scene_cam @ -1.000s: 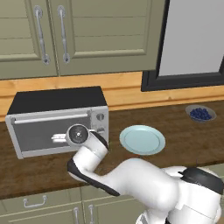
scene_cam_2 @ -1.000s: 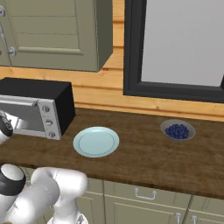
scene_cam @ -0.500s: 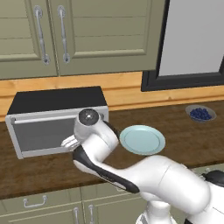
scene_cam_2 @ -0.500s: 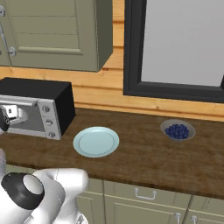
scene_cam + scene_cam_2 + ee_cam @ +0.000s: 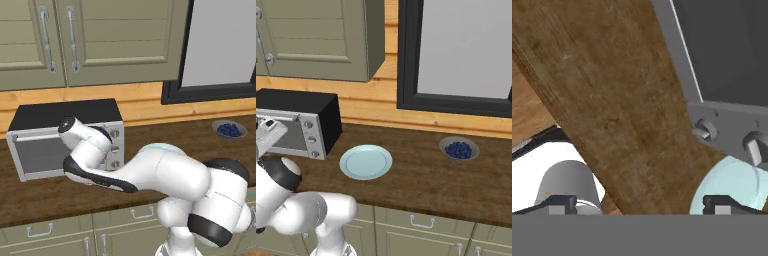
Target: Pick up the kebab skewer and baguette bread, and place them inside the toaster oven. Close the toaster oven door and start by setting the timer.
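A: Toaster oven [image 5: 67, 145]?
B: Left end of the wooden counter [image 5: 421, 175], against the wall under the green cabinets [image 5: 100, 40]. Black top, toaster oven door [image 5: 42, 155] up and shut, knob panel [image 5: 310, 138] on its right side.
A: Claw?
B: Claw [image 5: 639, 204] spread wide, nothing between the tips. Hand view is rolled: counter runs diagonally, two knobs and the glass at upper right, light blue plate [image 5: 732, 187] under the right fingertip [image 5: 722, 204].
A: Arm?
B: Bent across the front of the oven, covering part of the door and knobs in the left base view.
A: Other stuff?
B: Plate [image 5: 365, 162] just right of the oven, empty. Bowl of blueberries [image 5: 459, 149] well apart further right, below the dark-framed window [image 5: 456, 50].
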